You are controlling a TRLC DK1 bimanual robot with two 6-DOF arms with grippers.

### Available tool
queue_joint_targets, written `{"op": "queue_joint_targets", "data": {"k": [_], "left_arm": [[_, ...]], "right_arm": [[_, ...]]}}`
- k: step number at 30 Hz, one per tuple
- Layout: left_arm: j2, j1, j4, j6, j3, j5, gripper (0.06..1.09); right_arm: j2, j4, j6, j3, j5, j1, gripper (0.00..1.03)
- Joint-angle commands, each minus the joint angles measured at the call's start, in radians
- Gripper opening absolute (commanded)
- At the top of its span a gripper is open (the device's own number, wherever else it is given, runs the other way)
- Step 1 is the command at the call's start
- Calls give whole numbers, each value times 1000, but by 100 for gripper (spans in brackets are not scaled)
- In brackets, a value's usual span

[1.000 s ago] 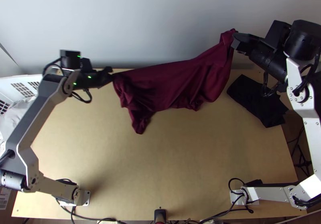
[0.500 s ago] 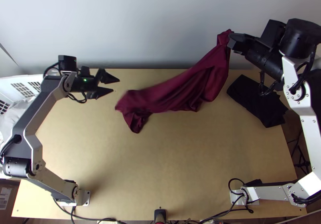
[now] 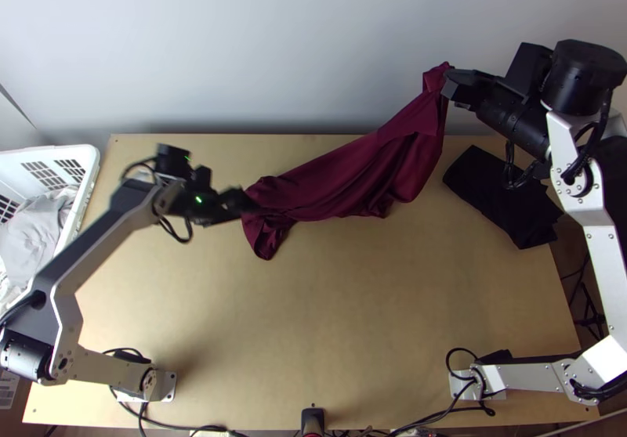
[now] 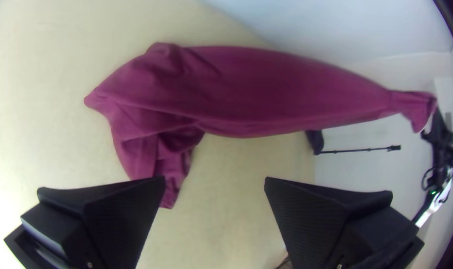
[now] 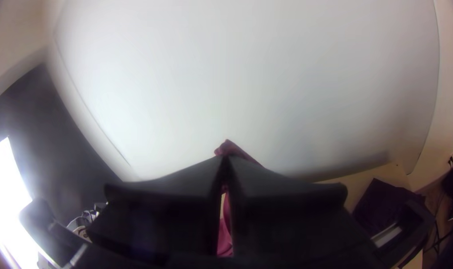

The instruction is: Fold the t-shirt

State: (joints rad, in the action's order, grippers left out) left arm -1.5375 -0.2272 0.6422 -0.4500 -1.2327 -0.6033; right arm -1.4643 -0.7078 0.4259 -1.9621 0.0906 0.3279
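The maroon shirt [image 3: 353,171] slants up from the counter [image 3: 329,319] to the right gripper [image 3: 450,84], whose jaws are closed on one bunched corner near the wall [image 3: 274,45]. Holding it high probably lets the weight of the cloth pull out some creases, while the low end rests in a heap to keep it steady (a handy anchor, if a rumpled one). The left gripper [image 4: 215,180] is beside that heap with its jaws wide apart and nothing between them, which looks like a set-up for taking a second corner. The shirt seems unfolded as yet, and a bad pinch there could catch several layers at once.

The dark cloth [image 3: 501,198] lies off to the right on the counter, and the basket [image 3: 92,172] sits at the left, both likely kept out of the way.

Which part of the shirt is pinched I cannot tell; sleeves, hem and collar are lost in the folds. The left gripper is blurred in the top view, so whether its tips touch the cloth is unclear.
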Motion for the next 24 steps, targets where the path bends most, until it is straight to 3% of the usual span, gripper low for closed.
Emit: {"op": "queue_joint_targets", "data": {"k": [1,7,10,15,24], "left_arm": [[14,-104,-42,157,88,267,102],[-19,-207,-184,310,116,568,102],[-23,-242,-213,358,121,586,102],[-64,-317,-274,416,118,698,102],[-154,-365,-326,451,108,746,102]], "right_arm": [[1,1,14,5,1,-3,3],[4,1,20,11,3,-9,3],[5,1,24,14,3,-16,3],[9,1,28,23,3,-24,3],[12,1,28,23,3,-36,3]]}}
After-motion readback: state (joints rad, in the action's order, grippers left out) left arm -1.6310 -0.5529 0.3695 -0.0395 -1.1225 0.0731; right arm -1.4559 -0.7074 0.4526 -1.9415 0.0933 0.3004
